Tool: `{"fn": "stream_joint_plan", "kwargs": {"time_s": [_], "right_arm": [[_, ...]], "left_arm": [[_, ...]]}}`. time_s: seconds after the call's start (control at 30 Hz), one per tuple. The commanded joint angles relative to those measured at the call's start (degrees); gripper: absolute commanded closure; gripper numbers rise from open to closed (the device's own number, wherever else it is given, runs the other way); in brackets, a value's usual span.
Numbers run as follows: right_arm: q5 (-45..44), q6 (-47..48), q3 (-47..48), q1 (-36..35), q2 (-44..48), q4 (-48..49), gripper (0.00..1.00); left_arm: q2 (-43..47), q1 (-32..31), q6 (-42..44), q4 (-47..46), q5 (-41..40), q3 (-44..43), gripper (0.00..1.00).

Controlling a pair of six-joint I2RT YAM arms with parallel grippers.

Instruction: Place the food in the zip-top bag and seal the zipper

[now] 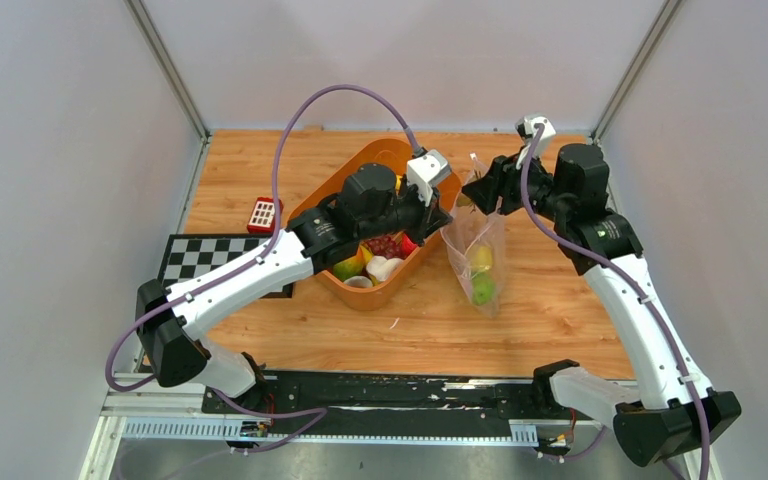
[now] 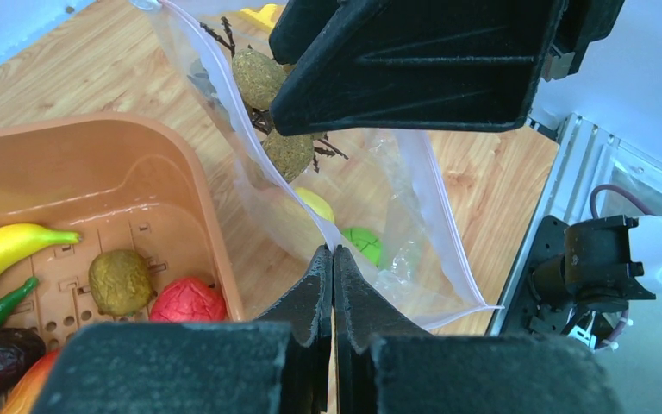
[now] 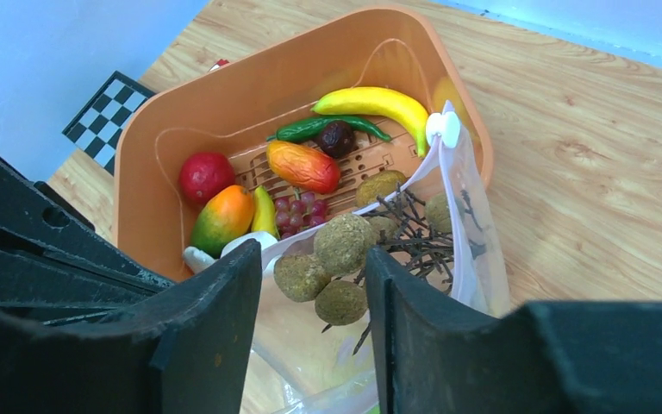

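The clear zip-top bag [image 1: 460, 245] hangs open right of the orange basket [image 1: 360, 165]. A lemon [image 1: 481, 258] and a green apple [image 1: 482, 290] lie in its bottom. My left gripper [image 2: 334, 250] is shut on the bag's near mouth edge, on the zipper strip [image 2: 215, 82]. My right gripper [image 3: 310, 259] is closing on a cluster of brown nuts [image 3: 345, 246] with twigs, held in the bag's mouth [image 2: 289, 153]. The basket still holds a banana [image 3: 371, 102], a mango [image 3: 303, 166], grapes [image 3: 297, 207], a red fruit [image 3: 204, 175] and a white mushroom [image 1: 382, 267].
A checkerboard card [image 1: 200, 258] and a small red block with white buttons [image 1: 264, 213] lie left of the basket. A black rail [image 1: 380, 395] runs along the table's near edge. Grey walls close in the sides and back.
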State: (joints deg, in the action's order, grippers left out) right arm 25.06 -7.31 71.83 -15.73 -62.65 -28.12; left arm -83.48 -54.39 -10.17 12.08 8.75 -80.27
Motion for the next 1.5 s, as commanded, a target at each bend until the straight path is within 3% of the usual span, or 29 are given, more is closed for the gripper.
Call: {"fn": "stream_joint_plan", "kwargs": {"time_s": [0.0,0.37,0.73,1.03,1.47], "right_arm": [[-3.3,4.6,0.5,-0.3,0.7,1.9,0.55],[-2.1,5.1,-2.4,-0.3,-1.2,6.6,0.63],[-0.7,5.7,-2.8,-0.3,0.6,5.7,0.93],[-0.2,4.7,-0.4,-0.3,6.4,3.1,0.93],[3.2,5.5,-2.8,-0.3,5.5,-5.0,0.92]], "left_arm": [[0.8,-0.2,-0.2,-2.7,1.2,-3.1,1.0],[0.8,-0.2,-0.1,-2.4,1.7,-3.5,1.0],[0.4,-0.2,-0.4,-2.6,-0.5,-3.2,1.0],[-0.3,-0.1,-1.8,-1.1,-5.7,-3.0,1.0],[-0.1,0.0,-2.7,-1.4,-8.6,-3.1,1.0]]}}
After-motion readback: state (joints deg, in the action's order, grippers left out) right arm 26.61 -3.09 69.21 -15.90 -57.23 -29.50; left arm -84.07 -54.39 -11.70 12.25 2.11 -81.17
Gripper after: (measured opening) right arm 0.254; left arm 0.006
